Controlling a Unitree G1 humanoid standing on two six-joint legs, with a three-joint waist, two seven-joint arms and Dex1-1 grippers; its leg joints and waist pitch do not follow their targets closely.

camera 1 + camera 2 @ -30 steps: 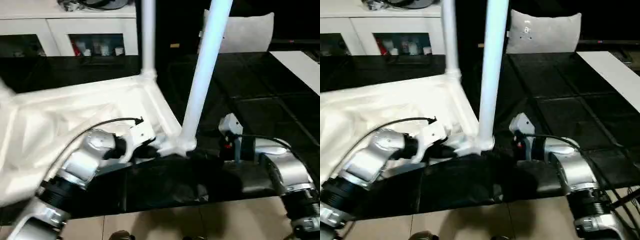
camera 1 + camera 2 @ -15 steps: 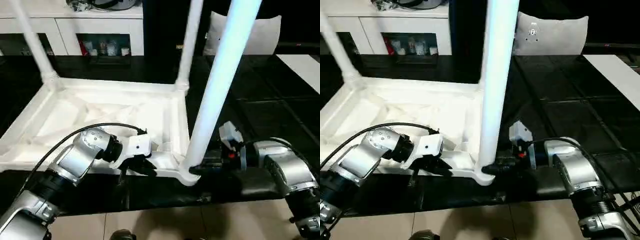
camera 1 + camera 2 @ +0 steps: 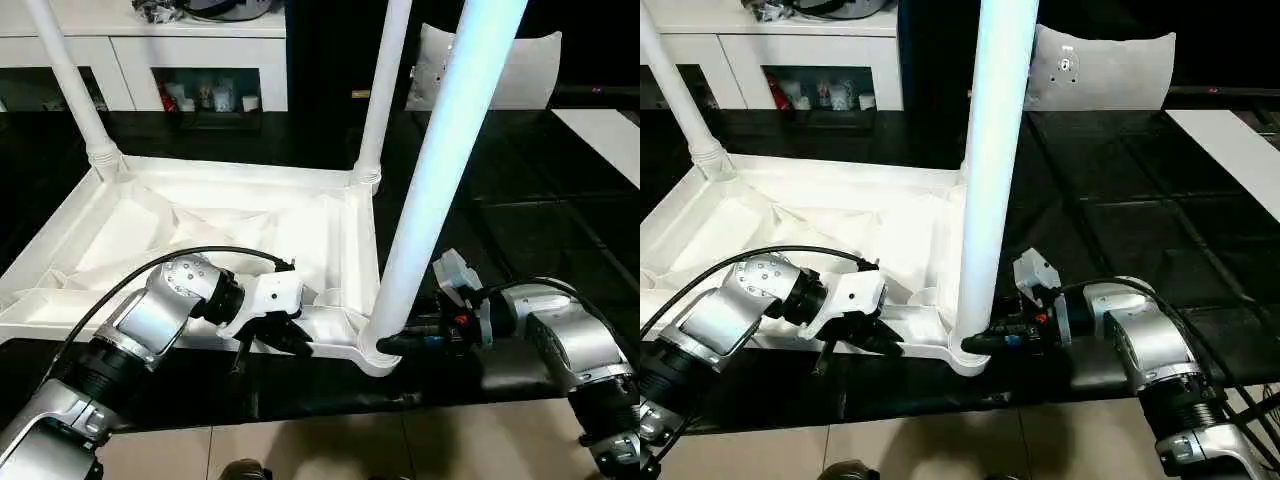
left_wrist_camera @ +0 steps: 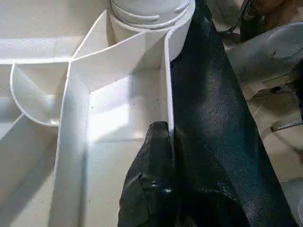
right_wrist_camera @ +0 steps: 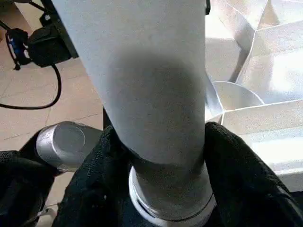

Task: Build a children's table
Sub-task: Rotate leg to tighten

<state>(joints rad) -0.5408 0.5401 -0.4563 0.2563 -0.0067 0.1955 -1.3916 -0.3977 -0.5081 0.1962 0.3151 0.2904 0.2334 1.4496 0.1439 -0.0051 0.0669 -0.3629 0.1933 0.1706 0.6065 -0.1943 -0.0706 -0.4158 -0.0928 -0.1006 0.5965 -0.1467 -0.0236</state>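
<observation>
The children's table top (image 3: 200, 220) lies upside down on a black surface, ribbed underside up. Three white legs stand in its corner sockets: far left (image 3: 70, 90), far right (image 3: 385, 80) and near right (image 3: 440, 170). My left gripper (image 3: 285, 335) is shut on the top's near rim, one finger (image 4: 158, 137) on each side of the thin wall (image 4: 168, 85). My right gripper (image 3: 980, 342) reaches in from the right at the foot of the near right leg (image 5: 151, 80). Its black fingers (image 5: 102, 161) press on both sides of the tube just above the socket.
A grey-white cushion (image 3: 520, 70) leans at the back right. A white cabinet (image 3: 180, 60) runs along the back left. A white board (image 3: 610, 130) lies at the far right. Tan floor (image 3: 330, 450) begins just past the black surface's near edge.
The table top has shifted, so more of the top shows now. My right gripper has moved in to the near right leg's foot and its fingers have closed around it. The left grip is unchanged.
</observation>
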